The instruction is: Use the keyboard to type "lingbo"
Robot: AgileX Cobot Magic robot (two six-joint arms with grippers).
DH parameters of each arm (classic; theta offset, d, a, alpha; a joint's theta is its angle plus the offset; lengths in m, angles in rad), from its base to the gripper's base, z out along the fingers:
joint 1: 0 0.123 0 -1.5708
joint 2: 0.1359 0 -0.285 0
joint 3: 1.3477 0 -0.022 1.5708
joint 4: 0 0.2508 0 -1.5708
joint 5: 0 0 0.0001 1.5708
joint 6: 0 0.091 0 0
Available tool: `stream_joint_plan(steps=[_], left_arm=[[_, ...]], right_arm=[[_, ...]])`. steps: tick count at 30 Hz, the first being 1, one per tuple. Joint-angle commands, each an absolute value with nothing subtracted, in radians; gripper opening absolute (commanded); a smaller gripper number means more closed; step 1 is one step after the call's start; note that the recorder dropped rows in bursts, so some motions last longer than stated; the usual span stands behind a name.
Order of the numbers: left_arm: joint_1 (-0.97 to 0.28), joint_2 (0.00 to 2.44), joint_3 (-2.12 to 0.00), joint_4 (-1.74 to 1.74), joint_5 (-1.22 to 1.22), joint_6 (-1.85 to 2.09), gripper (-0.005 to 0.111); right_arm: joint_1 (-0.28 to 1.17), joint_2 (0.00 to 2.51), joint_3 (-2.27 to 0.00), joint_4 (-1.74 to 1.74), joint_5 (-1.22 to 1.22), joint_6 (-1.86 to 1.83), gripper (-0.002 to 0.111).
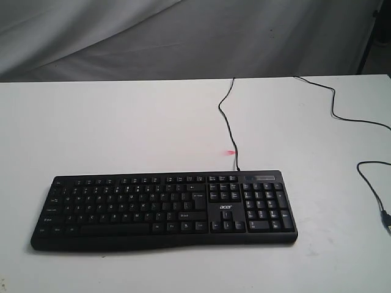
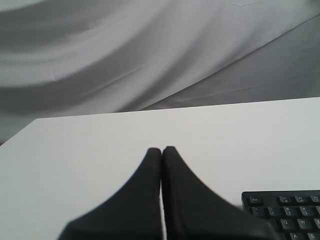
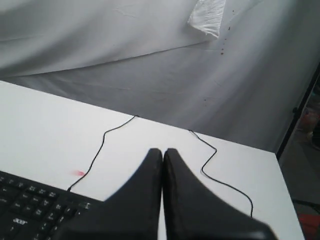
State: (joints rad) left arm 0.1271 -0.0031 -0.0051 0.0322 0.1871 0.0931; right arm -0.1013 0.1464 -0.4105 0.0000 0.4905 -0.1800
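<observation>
A grey cloth (image 1: 183, 36) fills the top band of the exterior frame, and below it a white table (image 1: 122, 122) takes up everything else. The keyboard (image 1: 165, 207) lies flat across the lower centre of that frame. Its long edge is square to the camera, its letter block is towards the lower left and its number pad is towards the lower right. This probably puts the letters within reach of either arm.

Neither arm shows in the exterior frame, so both are judged to be hanging back from the keys, with typing not yet begun. The left gripper (image 2: 161, 149) has its jaws pressed together with no gap, holding nothing, and one corner of the keyboard shows just beside it. The right gripper (image 3: 163, 150) is closed the same way. Closed jaws make a single narrow tip, which suits pressing one key without touching its neighbours.

The keyboard's cable (image 1: 225, 116) runs from its back edge up to the far table edge, clear of the keys. A second cable (image 1: 366, 174) loops at the right edge of the frame and ends in a loose plug (image 1: 387, 221). A small red spot (image 1: 229, 151) sits beside the keyboard's cable, and what it is cannot be told. The acer logo (image 1: 225, 208) is legible; the letter legends are too small to read.
</observation>
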Motion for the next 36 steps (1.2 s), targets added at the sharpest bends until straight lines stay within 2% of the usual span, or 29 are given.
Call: stream_joint_plan(steps=[1, 7, 14, 17, 22, 30, 36], left_arm=[[0.123, 0.0, 0.0, 0.032, 0.183, 0.09, 0.001], [0.123, 0.0, 0.0, 0.032, 0.183, 0.09, 0.001], [0.123, 0.0, 0.0, 0.032, 0.183, 0.09, 0.001], [0.123, 0.0, 0.0, 0.032, 0.183, 0.09, 0.001], [0.123, 0.0, 0.0, 0.032, 0.183, 0.09, 0.001], [0.123, 0.0, 0.0, 0.032, 0.183, 0.09, 0.001], [0.123, 0.0, 0.0, 0.032, 0.183, 0.09, 0.001]], right_arm=[[-0.109, 0.286, -0.558, 0.03, 0.537, -0.179, 0.0], [-0.04, 0.532, -0.637, 0.154, 0.634, -0.177, 0.0], [0.275, 0.759, -0.637, 0.231, 0.648, -0.15, 0.0], [0.418, 0.911, -0.655, 0.34, 0.541, -0.308, 0.0], [0.542, 1.077, -0.716, 0.378, 0.386, -0.389, 0.0], [0.591, 1.334, -0.854, 0.378, 0.296, -0.432, 0.0], [0.595, 1.486, -0.887, 0.378, 0.17, -0.609, 0.0]])
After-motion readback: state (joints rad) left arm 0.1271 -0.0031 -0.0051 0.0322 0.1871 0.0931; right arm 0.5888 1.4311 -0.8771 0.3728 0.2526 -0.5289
